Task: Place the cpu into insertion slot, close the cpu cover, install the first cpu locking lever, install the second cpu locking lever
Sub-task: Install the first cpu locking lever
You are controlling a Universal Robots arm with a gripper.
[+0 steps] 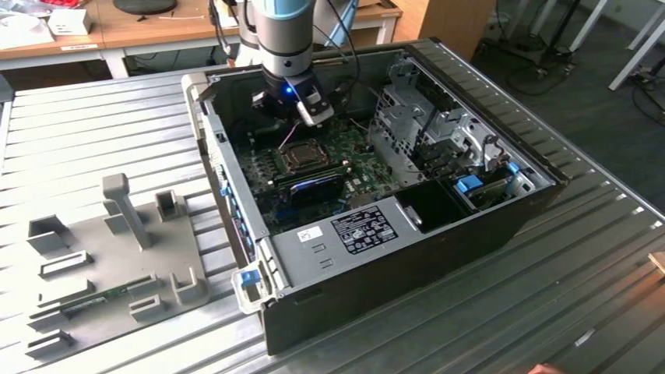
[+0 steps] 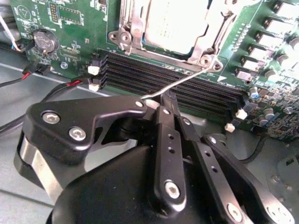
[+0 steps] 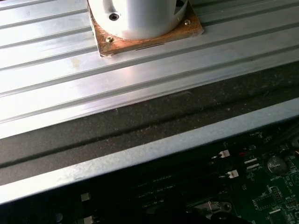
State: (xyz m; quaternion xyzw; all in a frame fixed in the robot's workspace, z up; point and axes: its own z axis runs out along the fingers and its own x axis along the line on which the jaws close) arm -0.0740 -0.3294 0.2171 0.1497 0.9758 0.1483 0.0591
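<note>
**Gripper clenched on a locking lever beside the socket**

In the exterior view the arm reaches down into the open computer case (image 1: 416,257) at the upper centre of the frame; the gripper (image 1: 311,115) hangs just above the insertion slot (image 1: 302,154), which sits in the green circuit board (image 1: 353,167) near the frame's middle. The case lies on a ribbed metal table (image 1: 93,125); a grey fixture plate (image 1: 104,249) rests on it at the lower left, well apart from the case.

In the second wrist view the gripper (image 2: 153,103) has its black fingers (image 2: 164,140) drawn together on the free end of a thin silvery locking lever (image 2: 182,79) — the wire runs from a corner of the socket, across the long black memory slots (image 2: 140,70), to the fingertips. The cpu (image 2: 175,23) lies in the slot, pale face up; the cpu cover (image 2: 133,21) lies down around it, its window framing the chip. A coin battery (image 2: 43,41) sits on the board, apart from the socket.

In the first wrist view a white cylinder (image 3: 140,18) stands on a tan plate (image 3: 121,44) — both on the ribbed table.
</note>
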